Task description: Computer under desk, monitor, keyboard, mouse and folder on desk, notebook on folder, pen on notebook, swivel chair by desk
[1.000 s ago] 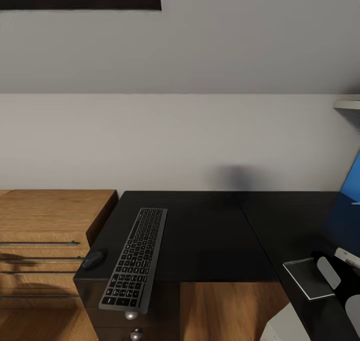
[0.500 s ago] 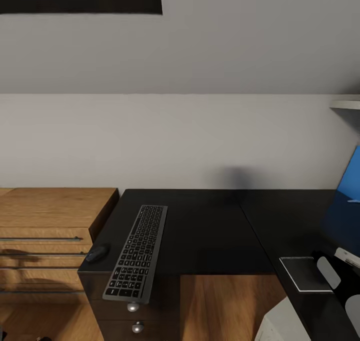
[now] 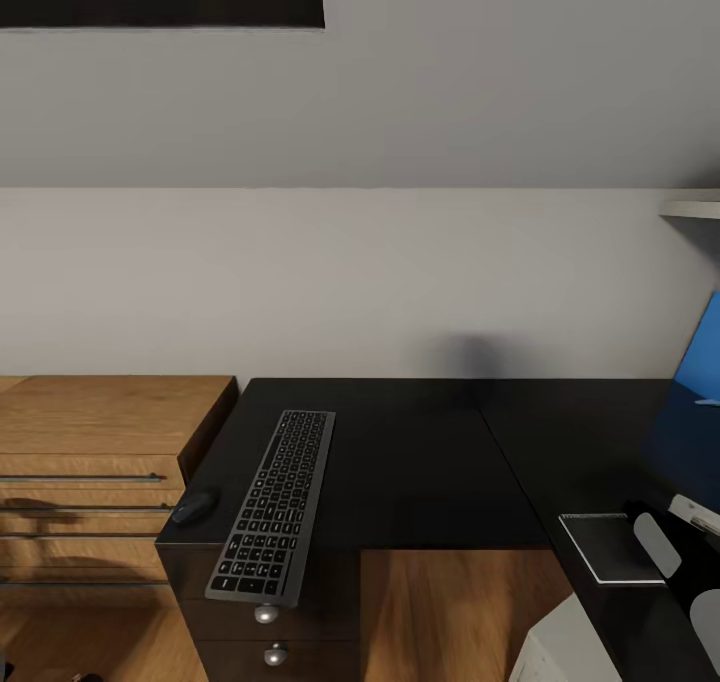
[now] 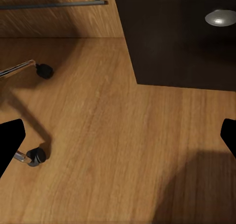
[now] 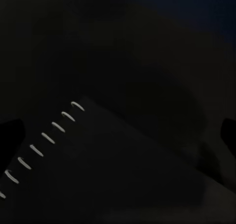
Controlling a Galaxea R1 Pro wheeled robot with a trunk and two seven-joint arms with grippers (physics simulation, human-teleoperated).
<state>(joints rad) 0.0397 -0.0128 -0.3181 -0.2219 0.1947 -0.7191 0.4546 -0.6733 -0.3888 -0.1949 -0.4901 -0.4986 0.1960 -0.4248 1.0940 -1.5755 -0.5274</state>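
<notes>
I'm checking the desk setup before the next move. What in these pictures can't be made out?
- Small flat grey spiral-bound notebook: right wrist view is too dark to show its cover or edges clearly.
- Light grey computer tower: cut off by the head view's bottom edge.
- Bright blue panel: cut off by the head view's right edge, so it can't be identified.
- Swivel chair's chrome base: left wrist view catches just two casters.

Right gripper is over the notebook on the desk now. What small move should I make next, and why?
Probably ease the right gripper straight down and close on the notebook. Its fingertips show spread at the edges of the right wrist view, with the spiral-bound cover lying flat on the desk just below. The notebook has to be stacked on a folder, so it needs picking up first.
</notes>
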